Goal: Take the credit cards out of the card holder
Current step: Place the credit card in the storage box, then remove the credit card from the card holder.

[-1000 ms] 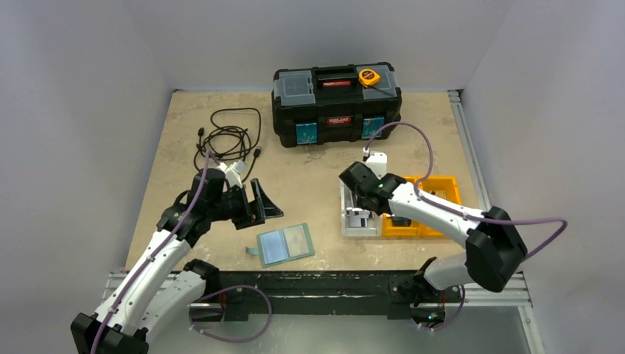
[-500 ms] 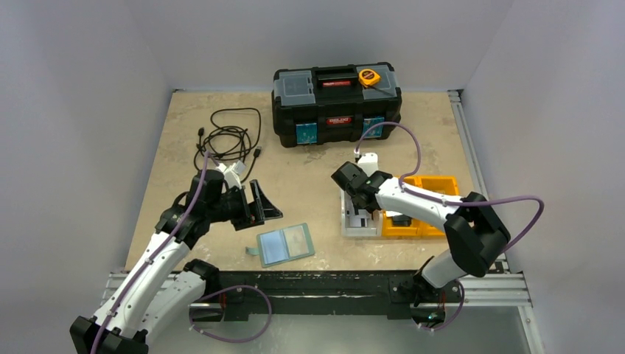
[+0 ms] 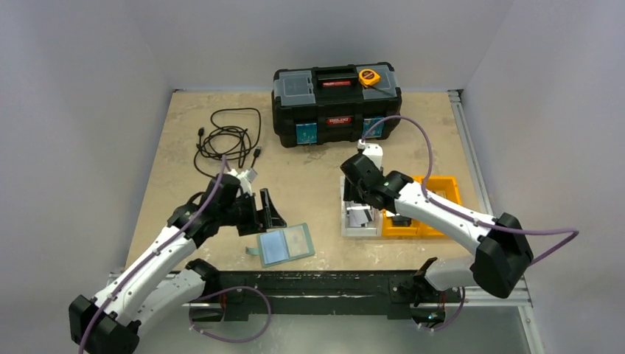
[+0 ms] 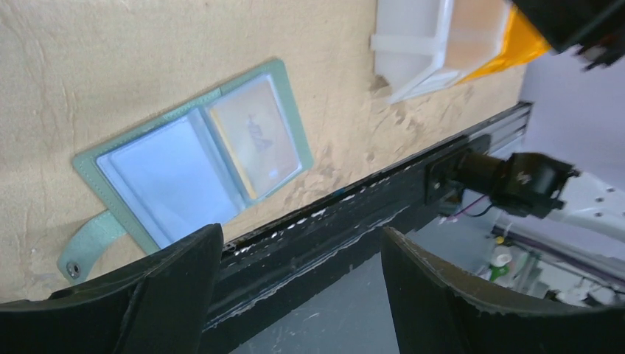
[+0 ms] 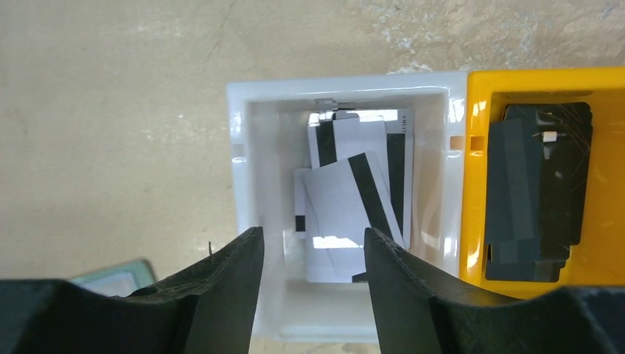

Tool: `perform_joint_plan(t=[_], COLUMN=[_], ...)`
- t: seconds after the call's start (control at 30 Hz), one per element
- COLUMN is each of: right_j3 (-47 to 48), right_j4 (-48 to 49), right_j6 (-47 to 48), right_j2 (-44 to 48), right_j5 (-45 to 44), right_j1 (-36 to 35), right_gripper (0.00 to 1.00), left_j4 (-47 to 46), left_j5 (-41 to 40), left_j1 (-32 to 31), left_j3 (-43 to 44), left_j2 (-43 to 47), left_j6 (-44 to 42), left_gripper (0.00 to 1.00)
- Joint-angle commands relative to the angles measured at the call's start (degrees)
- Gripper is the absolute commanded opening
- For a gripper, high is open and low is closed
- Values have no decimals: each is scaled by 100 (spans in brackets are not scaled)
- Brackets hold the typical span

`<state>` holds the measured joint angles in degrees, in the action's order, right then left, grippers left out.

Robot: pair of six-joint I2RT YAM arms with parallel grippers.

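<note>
A beige desk (image 3: 309, 166) fills the middle of the overhead frame. A black plastic toolbox (image 3: 337, 103) stands at its upper centre. To the right of centre, a rectangular orange plastic bin (image 5: 608, 221) touches a white plastic bin (image 5: 237, 177) on its left.

The right end effector (image 5: 311, 236) hangs over the white bin, its fingers apart with nothing between them. The left end effector (image 4: 301, 236) is at lower left of centre, just beside the holder. Its fingers stand wide apart and empty.

A coiled black cable (image 3: 230, 140) lies at upper left. The flat teal-green bifold card holder (image 4: 195, 158) lies open on the desk at lower centre. Its right-hand pocket shows pale greyish-beige, and the left pocket shows pale blue.

Pale cards with black stripes (image 5: 350, 199) lie overlapped in the white bin, and dark flat rectangular pieces (image 5: 538, 192) are stacked in the orange one. A small orange tape measure (image 3: 368, 76) rests on the toolbox lid.
</note>
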<state>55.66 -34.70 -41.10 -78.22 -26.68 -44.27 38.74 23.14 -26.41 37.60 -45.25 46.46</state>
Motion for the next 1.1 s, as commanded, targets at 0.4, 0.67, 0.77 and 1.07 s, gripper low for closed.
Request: perform_joint_plan(t=[0.4, 0.67, 0.77, 1.07], right_j3=[-346, -499, -510, -556], right_j4=[366, 446, 467, 622], right_j6=[-310, -346, -329, -312], right_j2=[1248, 1308, 1301, 1258], right_j5=[764, 834, 867, 1059], right_j1=[11, 13, 9, 7], right_gripper=[53, 52, 52, 51], left_j4=[292, -33, -256, -58], left_j5=[-3283, -3439, -3472, -3911], left_j1=[-2966, -3303, -3418, -3718], left_j3=[1535, 1732, 1643, 1604], left_j2=[-3056, -4111, -4298, -4962], left_j6=[-46, -50, -29, 296], left_gripper=[55, 53, 53, 46])
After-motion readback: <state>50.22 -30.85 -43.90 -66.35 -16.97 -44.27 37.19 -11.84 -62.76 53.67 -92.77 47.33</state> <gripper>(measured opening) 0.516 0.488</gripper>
